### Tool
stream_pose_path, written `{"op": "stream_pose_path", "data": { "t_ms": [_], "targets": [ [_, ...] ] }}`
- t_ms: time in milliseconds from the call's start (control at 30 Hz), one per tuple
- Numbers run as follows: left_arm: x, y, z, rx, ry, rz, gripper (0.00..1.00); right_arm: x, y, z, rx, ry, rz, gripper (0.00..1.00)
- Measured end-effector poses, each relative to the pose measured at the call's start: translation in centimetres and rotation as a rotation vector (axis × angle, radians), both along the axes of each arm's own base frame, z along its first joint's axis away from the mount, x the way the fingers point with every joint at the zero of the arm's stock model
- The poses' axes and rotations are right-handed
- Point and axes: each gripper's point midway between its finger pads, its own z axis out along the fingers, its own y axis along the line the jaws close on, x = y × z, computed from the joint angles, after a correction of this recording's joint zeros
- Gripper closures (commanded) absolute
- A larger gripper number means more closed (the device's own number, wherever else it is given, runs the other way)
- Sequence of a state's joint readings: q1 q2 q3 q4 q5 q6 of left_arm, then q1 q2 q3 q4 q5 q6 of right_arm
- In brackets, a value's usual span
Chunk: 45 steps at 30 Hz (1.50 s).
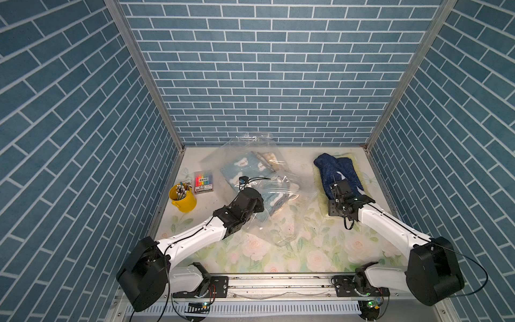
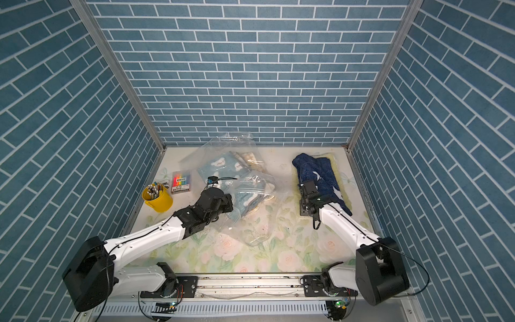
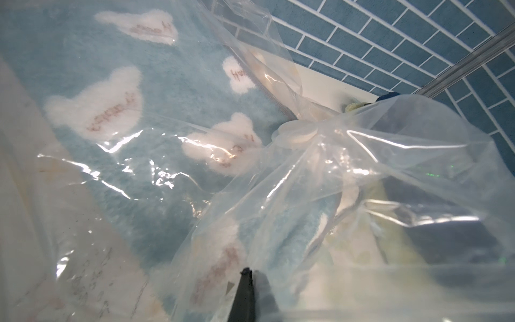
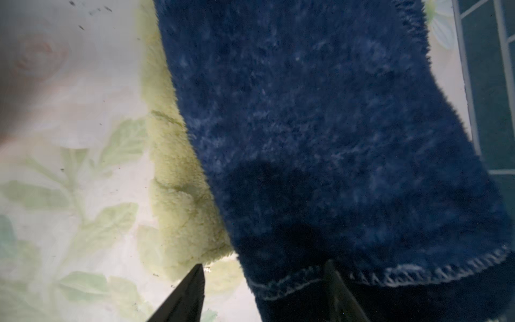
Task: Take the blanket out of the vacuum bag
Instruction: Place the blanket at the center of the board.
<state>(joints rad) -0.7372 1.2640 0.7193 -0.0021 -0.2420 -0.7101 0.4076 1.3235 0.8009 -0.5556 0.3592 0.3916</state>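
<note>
Nearest to me, the loose clear end of the vacuum bag (image 1: 292, 192) lay crumpled on the flowered table (image 1: 320, 259). Just beyond that, the left gripper (image 3: 248, 276) was pressed together on a fold of the film, pinching plastic and not cloth, as far as I could judge. From that pinch the blanket (image 1: 241, 168), pale blue with white bear patches, lay onward and away inside the bag, its long axis slanting from the middle of the table toward the back wall. The round white valve cap (image 3: 298, 135) sat on the film close beside it. So the left arm was plainly the nearer one, right at the bag. The right gripper (image 4: 264, 264) hung well apart on the right, jaws spread and gripping nothing, over the hem of a dark blue blanket (image 1: 338, 171). That one lay on a pale yellow one (image 4: 178, 181), both outside the bag. Which end of the bag was open I could not tell.
</note>
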Motion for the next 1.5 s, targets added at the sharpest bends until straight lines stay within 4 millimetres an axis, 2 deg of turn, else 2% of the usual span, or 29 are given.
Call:
{"op": "stream_pose_path", "data": {
  "t_ms": [167, 467, 700, 867, 967, 1200, 1367, 1500],
  "targets": [
    [-0.2, 0.2, 0.3, -0.005, -0.009, 0.003, 1.00, 0.5, -1.3, -1.7, -0.090, 0.026, -0.055, 0.31],
    [-0.6, 0.8, 0.8, -0.017, -0.026, 0.009, 1.00, 1.9, -2.4, -2.6, -0.097, -0.005, -0.136, 0.38],
    [-0.8, 1.3, 1.0, -0.016, -0.038, 0.022, 1.00, 3.1, -3.4, -2.6, -0.025, -0.042, -0.197, 0.54],
    [-0.8, 1.3, 1.0, -0.016, -0.038, 0.022, 1.00, 3.2, -3.8, -3.6, -0.014, -0.029, -0.211, 0.64],
    [-0.8, 1.3, 1.0, -0.015, -0.038, 0.022, 1.00, 3.3, -3.9, -4.1, -0.016, -0.023, -0.211, 0.66],
    [-0.8, 1.3, 1.0, -0.015, -0.037, 0.022, 1.00, 3.6, -4.0, -4.3, 0.002, -0.030, -0.206, 1.00],
    [-0.8, 1.3, 0.9, -0.011, -0.033, 0.022, 1.00, 3.6, -3.9, -3.3, 0.030, -0.054, -0.204, 1.00],
    [-0.9, 1.4, 0.8, -0.009, -0.033, 0.023, 1.00, 3.7, -3.7, 0.1, 0.078, -0.147, -0.199, 1.00]
  ]
}}
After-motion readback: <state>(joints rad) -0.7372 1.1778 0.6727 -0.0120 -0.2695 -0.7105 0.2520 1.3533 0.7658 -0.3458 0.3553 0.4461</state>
